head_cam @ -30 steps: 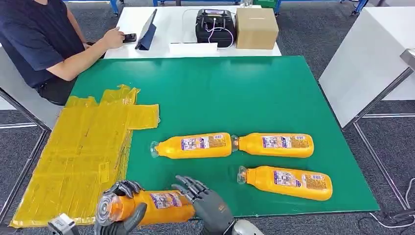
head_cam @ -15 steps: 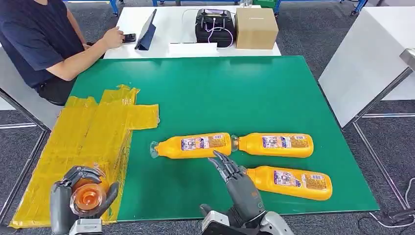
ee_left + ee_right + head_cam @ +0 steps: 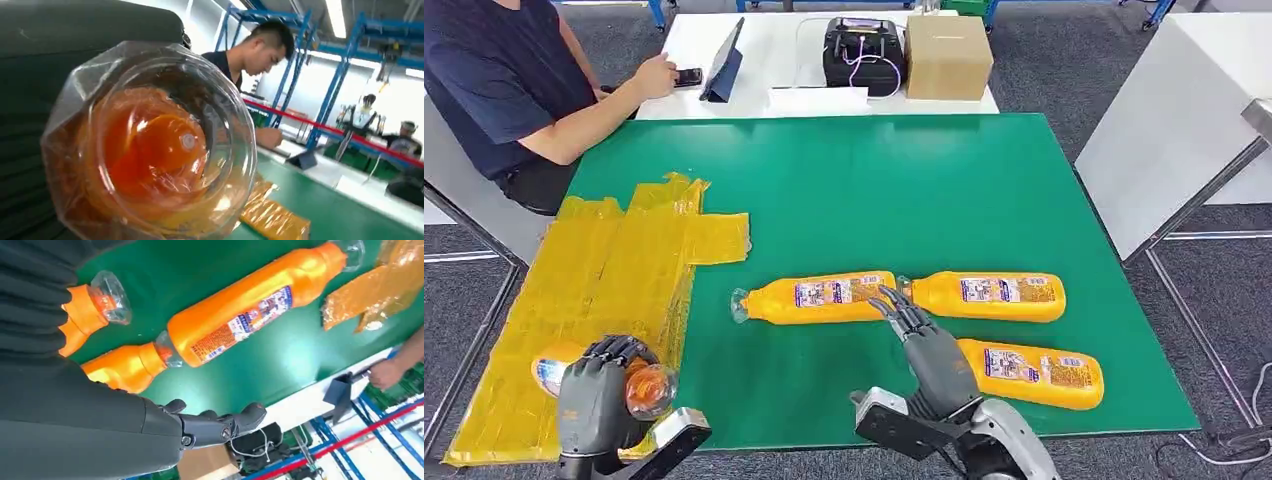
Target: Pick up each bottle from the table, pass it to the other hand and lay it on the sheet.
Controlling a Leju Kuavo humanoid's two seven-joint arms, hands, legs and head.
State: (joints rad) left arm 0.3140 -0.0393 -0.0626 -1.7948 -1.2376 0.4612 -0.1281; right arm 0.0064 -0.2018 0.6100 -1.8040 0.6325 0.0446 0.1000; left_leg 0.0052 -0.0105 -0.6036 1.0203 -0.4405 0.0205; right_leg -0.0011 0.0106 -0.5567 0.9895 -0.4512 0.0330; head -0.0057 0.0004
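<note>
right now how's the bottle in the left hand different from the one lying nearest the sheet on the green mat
The held bottle is gripped by the left hand above the yellow sheet; the mat bottle lies free on the green mat, untouched. The held bottle points its clear cap toward the camera, so its body is mostly hidden; the mat bottle lies side-on, label up and cap toward the sheet. Both are orange with clear caps.

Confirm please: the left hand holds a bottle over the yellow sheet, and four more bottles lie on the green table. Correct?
Not quite. The left hand does hold a bottle over the yellow sheet, but the head view shows three bottles on the green table, not four.
</note>
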